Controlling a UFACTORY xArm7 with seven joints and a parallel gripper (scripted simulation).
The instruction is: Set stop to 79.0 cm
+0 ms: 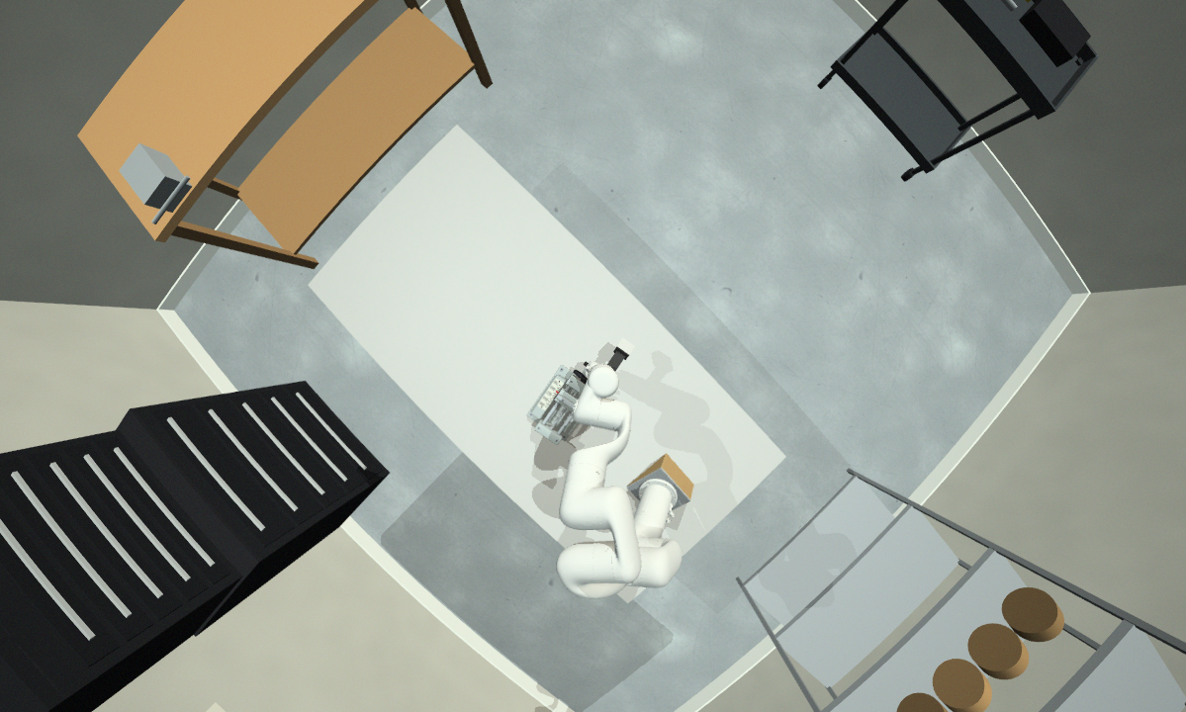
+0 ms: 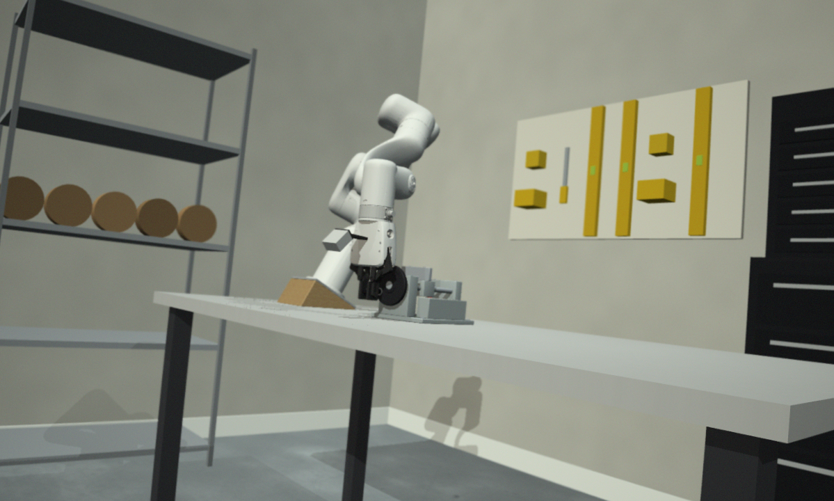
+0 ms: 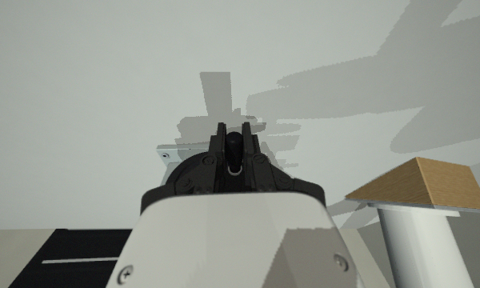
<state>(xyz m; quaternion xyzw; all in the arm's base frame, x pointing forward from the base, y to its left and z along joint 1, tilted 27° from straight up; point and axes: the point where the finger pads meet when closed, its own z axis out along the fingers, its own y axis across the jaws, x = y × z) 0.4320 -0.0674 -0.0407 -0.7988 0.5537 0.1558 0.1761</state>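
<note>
Beside the grey stop fixture (image 2: 435, 302) on the table (image 2: 531, 355), the hand (image 3: 234, 136) pinches the handwheel's black knob (image 3: 234, 150).

No text, label, brand or number can be read in any view. The small grey metal stop fixture (image 1: 558, 405) on the pale grey table (image 1: 455, 292) bears tiny marks along its top, too small to make out.

Hard, directional light; sharp focus throughout. The arm (image 2: 369, 186) throws jagged-edged grey shadows over the table (image 3: 84, 100) beyond the tool (image 3: 234, 136). Top view bends at the edges.
</note>
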